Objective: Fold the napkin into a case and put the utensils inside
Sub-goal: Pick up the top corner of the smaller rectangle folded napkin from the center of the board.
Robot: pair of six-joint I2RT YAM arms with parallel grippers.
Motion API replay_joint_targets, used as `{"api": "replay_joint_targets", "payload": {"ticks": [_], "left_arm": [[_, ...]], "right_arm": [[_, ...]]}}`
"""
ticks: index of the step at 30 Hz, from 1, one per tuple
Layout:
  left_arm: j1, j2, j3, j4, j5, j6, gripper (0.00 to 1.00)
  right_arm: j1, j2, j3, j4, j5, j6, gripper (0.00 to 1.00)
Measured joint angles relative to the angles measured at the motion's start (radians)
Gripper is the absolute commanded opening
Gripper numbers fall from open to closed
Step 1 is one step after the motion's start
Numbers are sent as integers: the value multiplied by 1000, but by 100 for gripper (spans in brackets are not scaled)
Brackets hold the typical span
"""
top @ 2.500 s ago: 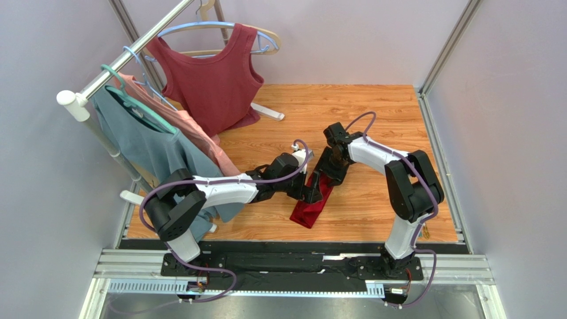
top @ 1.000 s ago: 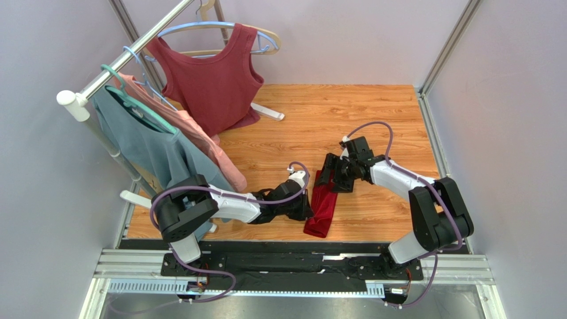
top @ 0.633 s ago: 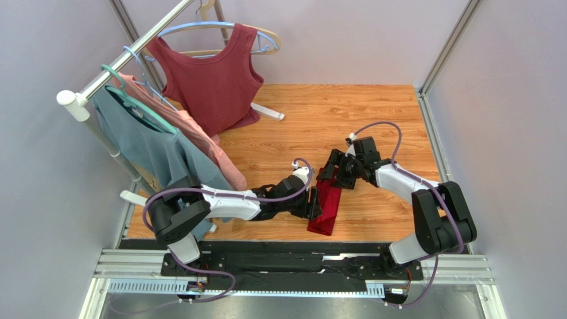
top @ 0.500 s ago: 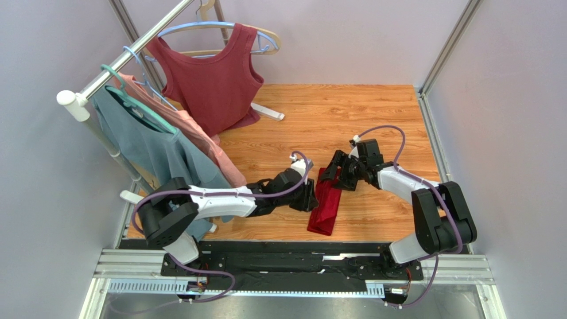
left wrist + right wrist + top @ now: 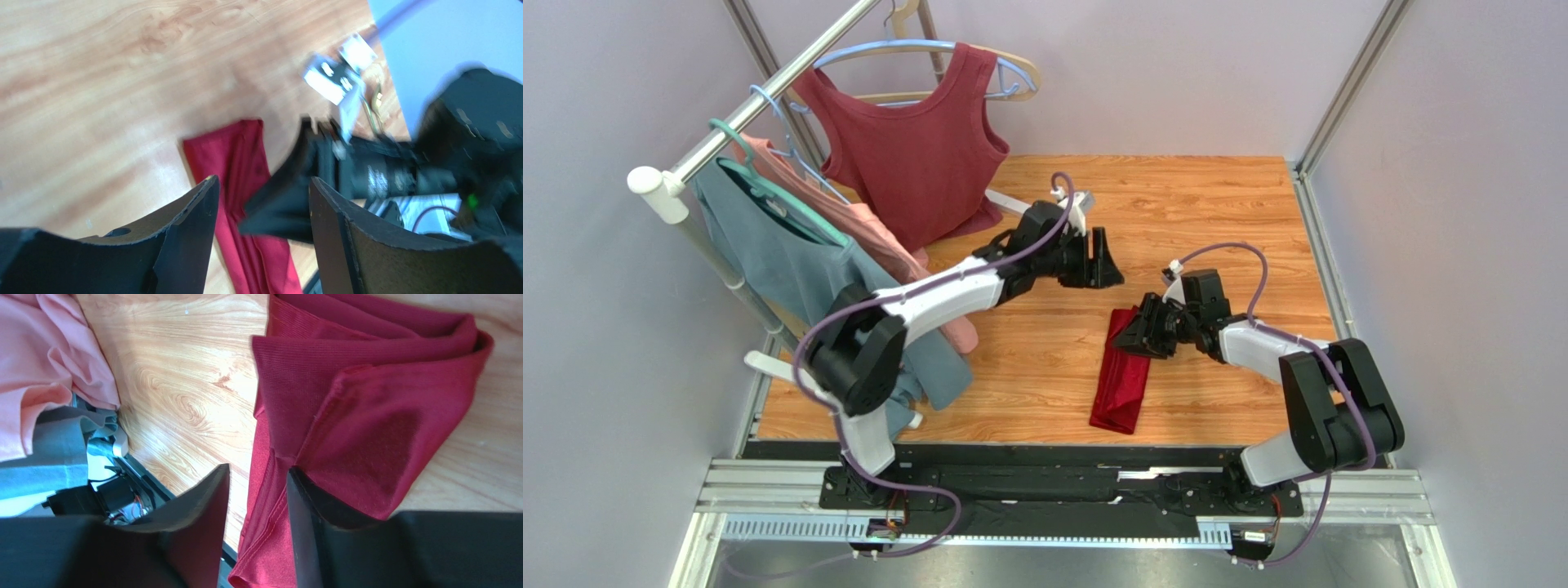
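**A:** Top external view: the napkin [image 5: 1122,386] lies on the wooden table [image 5: 1210,208] as a narrow crimson strip, already folded lengthwise. The right claw [image 5: 1143,333] is down at its far end.

**B:** And the left claw [image 5: 1093,260]?

**A:** Well apart from the cloth, out over the far boards near the maroon sleeveless top [image 5: 916,147]. There are no utensils in sight from up here.

**B:** So nothing pins the near end. If the right one pulls, the whole strip could slide or the folds could spring open.

**A:** Left wrist view now. It's blurred, but the left claw's fingers [image 5: 184,226] are partly spread with nothing between them and touching nothing. Past them you can see the napkin's far end and the right claw sitting on it.

**B:** Nothing gold there either?

**A:** There is some gold cutlery, near the wall at upper right. Right wrist view, and this one is sharp. The right claw's fingers [image 5: 202,539] stand partly apart, straddling the napkin's long edge. A sliver of bare wood shows beside the cloth, so I'd say it isn't pinched yet.

**B:** Which layer is it lined up on?

**A:** I can't tell, because several folds stack right there. That's the danger. If it catches only the top flap, a lift peels the fold back. If it catches every layer, the pouch mouth is clamped flat, with no opening for cutlery.
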State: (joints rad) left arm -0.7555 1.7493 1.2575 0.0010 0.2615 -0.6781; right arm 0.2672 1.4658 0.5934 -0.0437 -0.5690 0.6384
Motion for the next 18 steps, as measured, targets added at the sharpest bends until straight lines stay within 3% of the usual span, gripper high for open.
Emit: {"api": "replay_joint_targets", "payload": {"ticks": [2, 3, 4, 7, 12, 18], "left_arm": [[27, 112, 123, -58, 58, 24, 67], [33, 162, 175, -85, 79, 36, 64], [37, 222, 241, -128, 105, 49, 64], [33, 342, 346, -196, 166, 79, 67], [19, 395, 356, -262, 220, 115, 72], [1, 396, 356, -262, 235, 147, 65]], "right_arm": [[0, 0, 0, 14, -8, -3, 19], [0, 0, 0, 21, -11, -8, 3], [0, 1, 0, 30, -14, -7, 0], [0, 3, -2, 54, -24, -9, 0], [0, 16, -16, 80, -33, -8, 0], [0, 36, -37, 106, -50, -8, 0]]}}
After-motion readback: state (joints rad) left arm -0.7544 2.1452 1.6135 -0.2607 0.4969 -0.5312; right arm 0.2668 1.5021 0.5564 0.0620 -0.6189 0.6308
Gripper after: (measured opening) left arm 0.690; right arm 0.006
